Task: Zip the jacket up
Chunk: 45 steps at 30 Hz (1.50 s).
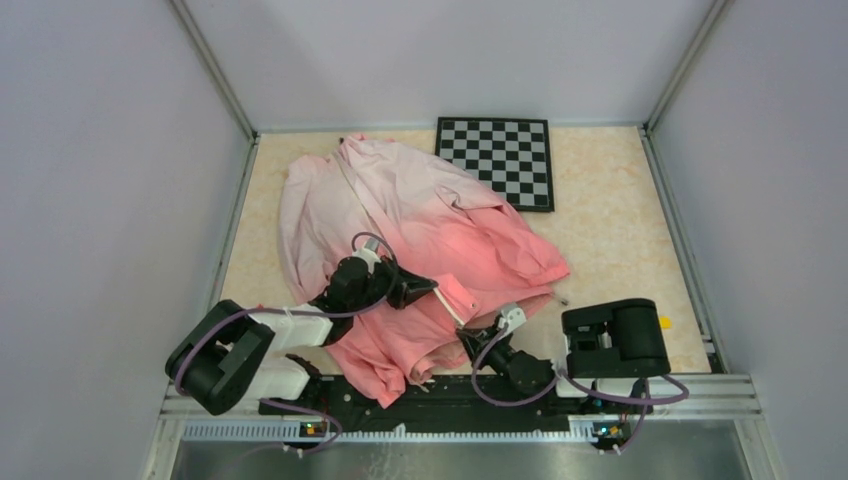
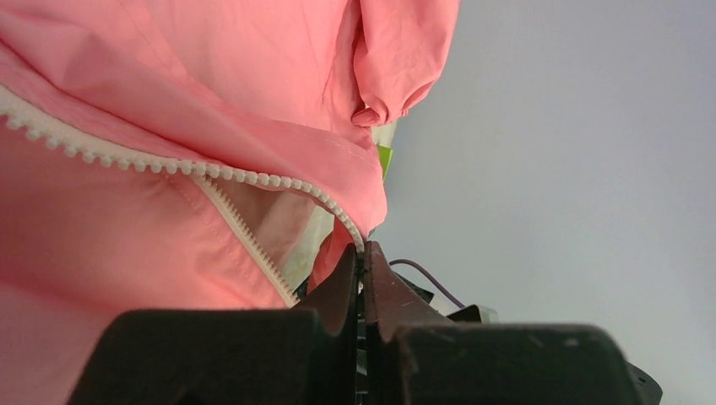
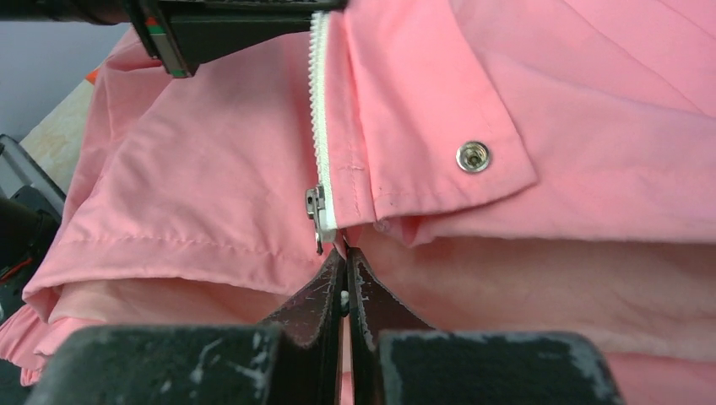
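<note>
On worktop [image 1: 620, 220] near arms, jacket [image 1: 430, 230] lies crumpled; left hand [image 2: 363, 261] clamps zipper [image 3: 319, 101] edge; right hand [image 3: 344, 261] clamps its bottom end under slider [image 3: 315, 207]; risk: thin fabric slips out, teeth misalign, slider jams.

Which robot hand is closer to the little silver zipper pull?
The right one. The right gripper pinches the jacket right next to the zipper pull. The left gripper holds the jacket farther up the zipper.

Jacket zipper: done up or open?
Open. The slider sits at the hem end, and the left wrist view shows the two rows of teeth running apart.
</note>
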{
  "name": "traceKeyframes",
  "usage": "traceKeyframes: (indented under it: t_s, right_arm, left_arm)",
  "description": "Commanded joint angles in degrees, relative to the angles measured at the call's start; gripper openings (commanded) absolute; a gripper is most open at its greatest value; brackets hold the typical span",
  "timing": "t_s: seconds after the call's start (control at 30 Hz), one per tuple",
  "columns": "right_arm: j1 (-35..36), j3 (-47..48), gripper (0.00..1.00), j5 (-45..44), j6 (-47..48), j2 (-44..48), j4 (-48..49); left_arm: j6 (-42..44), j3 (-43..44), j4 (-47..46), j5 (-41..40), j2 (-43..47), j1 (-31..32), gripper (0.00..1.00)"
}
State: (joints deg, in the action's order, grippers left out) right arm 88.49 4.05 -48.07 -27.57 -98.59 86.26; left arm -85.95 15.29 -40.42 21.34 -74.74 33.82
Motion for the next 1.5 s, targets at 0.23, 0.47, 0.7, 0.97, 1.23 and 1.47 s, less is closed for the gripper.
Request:
traceKeyframes:
  t_s: [0.23, 0.47, 0.7, 0.97, 1.23, 1.47]
  right_arm:
    - [0.72, -3.45, 0.0, 2.91, -1.63, 7.61, 12.46]
    - [0.72, -6.82, 0.0, 2.68, -1.45, 12.13, 12.45]
    - [-2.19, -8.86, 0.0, 4.01, -9.98, 13.3, 12.36]
    - [-6.15, -9.24, 0.0, 7.82, -15.15, 15.91, 12.39]
    - [-8.93, -10.72, 0.0, 9.04, -17.3, 18.12, 12.35]
    - [-10.28, -8.63, 0.0, 11.72, -16.26, 11.68, 12.29]
  left_arm:
    - [-0.72, -3.27, -6.04, -4.21, 1.6, -0.31, 0.0]
    - [-0.17, -5.66, -9.17, -5.2, 1.2, -0.27, 0.0]
    - [0.36, -10.8, -20.29, -6.47, 0.85, -0.25, 0.0]
    - [6.42, -12.7, -26.57, -6.16, -2.0, -0.16, 0.0]
    - [6.29, -14.78, -42.51, -5.08, -12.34, 0.08, 0.0]
    - [7.23, -13.7, -45.82, -3.7, -15.74, 0.28, 0.0]
